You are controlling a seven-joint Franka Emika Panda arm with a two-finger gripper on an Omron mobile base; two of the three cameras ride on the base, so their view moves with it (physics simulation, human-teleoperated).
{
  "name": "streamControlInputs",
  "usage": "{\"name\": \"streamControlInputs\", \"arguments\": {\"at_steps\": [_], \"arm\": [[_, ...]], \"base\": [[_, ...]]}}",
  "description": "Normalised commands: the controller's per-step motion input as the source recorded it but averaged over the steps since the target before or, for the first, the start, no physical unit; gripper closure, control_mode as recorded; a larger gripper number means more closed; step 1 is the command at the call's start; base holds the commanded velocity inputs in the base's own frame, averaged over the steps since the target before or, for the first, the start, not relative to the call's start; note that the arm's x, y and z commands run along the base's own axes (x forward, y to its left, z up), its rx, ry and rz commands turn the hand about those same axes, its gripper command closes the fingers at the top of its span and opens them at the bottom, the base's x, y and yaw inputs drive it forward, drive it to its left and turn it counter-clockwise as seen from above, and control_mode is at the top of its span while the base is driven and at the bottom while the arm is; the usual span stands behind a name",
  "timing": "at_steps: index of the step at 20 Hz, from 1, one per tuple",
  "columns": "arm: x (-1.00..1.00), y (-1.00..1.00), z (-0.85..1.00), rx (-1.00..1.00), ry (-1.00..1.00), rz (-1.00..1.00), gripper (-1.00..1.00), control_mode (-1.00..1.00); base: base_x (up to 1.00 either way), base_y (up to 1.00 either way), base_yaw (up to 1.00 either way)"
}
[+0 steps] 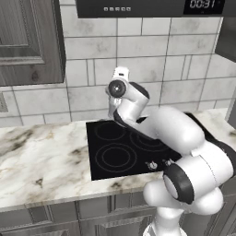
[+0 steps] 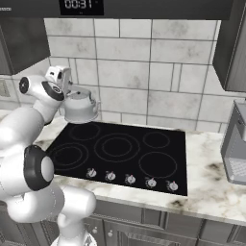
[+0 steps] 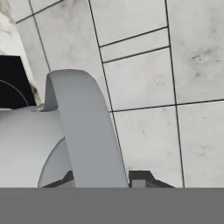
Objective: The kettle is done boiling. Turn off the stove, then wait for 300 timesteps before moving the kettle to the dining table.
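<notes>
My gripper [image 2: 67, 91] is closed on the kettle's handle [image 3: 85, 131]; in the hand view the grey strap runs up between my two dark tips, snug on both sides. The kettle [image 2: 80, 108] hangs off the stove [image 2: 120, 149], above its back left corner, close to the tiled wall, body tilted a little under my hand. Knobs [image 2: 129, 179] line the stove's front edge; their setting is too small to read. Handling, as I judge it: rigid metal, smooth, likely slick where the tips bite; squat body below the grip, so it may swing or pivot about the handle if water sits inside. Handle mid-span is the right hold. Keep it level, spout up, move slowly toward the table.
</notes>
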Motion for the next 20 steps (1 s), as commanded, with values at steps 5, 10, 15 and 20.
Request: {"name": "streamControlInputs", "arguments": {"at_steps": [5, 10, 15, 20], "arm": [[-0.27, -0.25, 0.26, -0.04, 0.00, -0.12, 1.00, -1.00], [-0.09, -0.08, 0.08, -0.01, 0.00, -0.05, 1.00, -1.00], [0.00, 0.00, 0.00, 0.00, 0.00, 0.00, 1.00, -1.00], [0.00, 0.00, 0.00, 0.00, 0.00, 0.00, 1.00, 1.00]], "base": [[0.00, 0.00, 0.00], [0.00, 0.00, 0.00], [0.00, 0.00, 0.00], [-0.16, -0.12, -0.05]]}}
